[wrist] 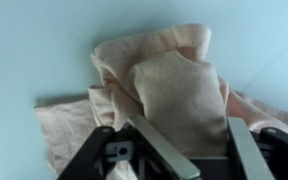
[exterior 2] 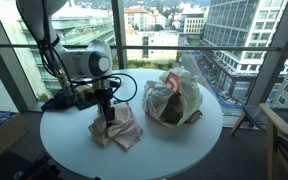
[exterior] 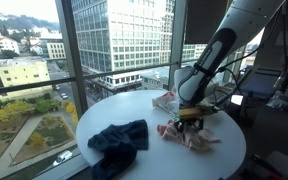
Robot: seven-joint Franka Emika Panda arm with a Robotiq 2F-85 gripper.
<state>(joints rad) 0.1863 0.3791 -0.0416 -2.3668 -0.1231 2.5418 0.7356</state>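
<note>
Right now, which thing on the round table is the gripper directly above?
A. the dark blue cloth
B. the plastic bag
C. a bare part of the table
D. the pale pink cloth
D: in both exterior views the gripper points down onto the pale pink cloth, while the dark blue cloth and the plastic bag lie apart from it.

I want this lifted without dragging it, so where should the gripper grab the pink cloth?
Pinch the raised fold in the middle of the pink cloth, coming straight down. It lies crumpled and low on the table, so probably only that hump gives the fingers something to close around. The gripper hangs right above it.
</note>
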